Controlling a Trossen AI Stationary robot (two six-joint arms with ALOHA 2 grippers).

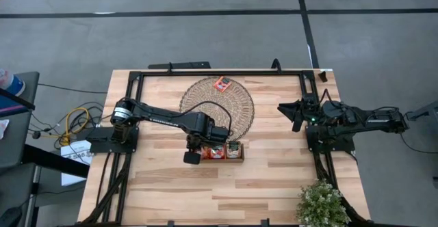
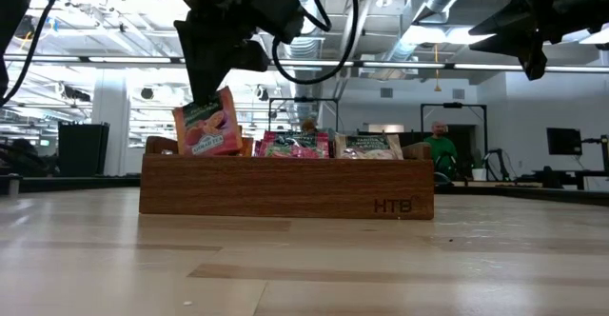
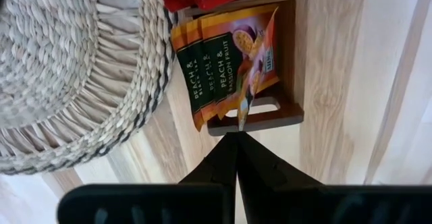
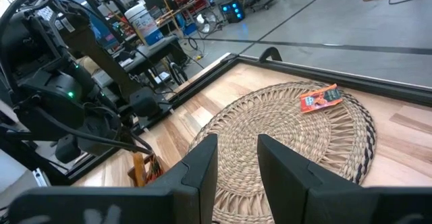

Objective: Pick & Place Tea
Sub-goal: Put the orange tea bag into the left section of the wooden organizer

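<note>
Pinched at its corner in my left end effector (image 3: 237, 137), fingers clamped together on it, an orange peach and passion fruit tea sachet (image 3: 246, 55) hangs above the end compartment of the wooden tray (image 2: 285, 187). Beside the tray lies the woven mat (image 1: 217, 104), carrying one red sachet (image 1: 221, 84). Right end effector (image 4: 237, 158) waits at the bench (image 1: 274, 179) edge, fingers apart, holding nothing

An industrial lab; exposed ceiling ducts (image 2: 447, 2), monitors (image 2: 563, 141), grey concrete floor (image 1: 205, 42).
</note>
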